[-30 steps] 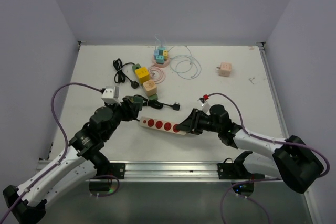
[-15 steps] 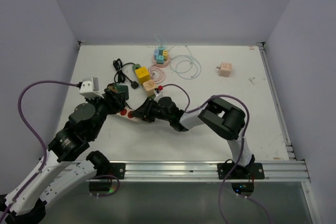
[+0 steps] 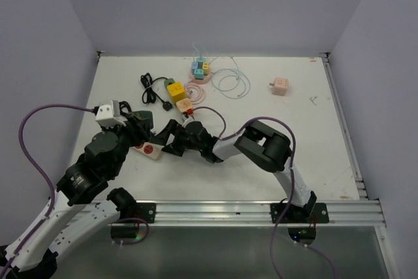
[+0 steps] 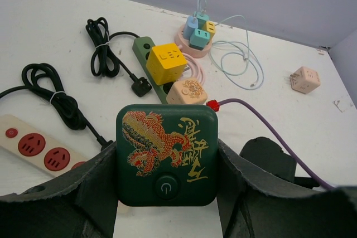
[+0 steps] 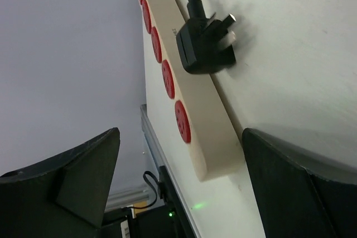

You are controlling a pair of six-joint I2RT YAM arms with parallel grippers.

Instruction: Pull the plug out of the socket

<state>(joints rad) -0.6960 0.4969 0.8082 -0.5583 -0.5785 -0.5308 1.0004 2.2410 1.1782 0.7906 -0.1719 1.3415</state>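
Since the earlier frame, the green adapter plug (image 4: 166,163) has risen with my left arm, and the power strip (image 3: 149,151) has slid toward the left side of the table (image 3: 313,135). My right arm has swung across after it and let go.

The adapter now sits squarely in the left gripper (image 4: 167,190), a finger pressed on each side wall, dragon face and power button toward the wrist camera. It appears clear of the strip, whose red sockets show below and to the left, partly behind a finger. I read the pull as done, or all but done.

The right gripper (image 5: 184,176) hangs over the strip's near end with its jaws spread wide, touching nothing. I judge it was there to pin the strip down against the pull and is no longer needed.

Beside the strip lies a black plug (image 5: 203,45), prongs bare, probably on the strip's own cord.
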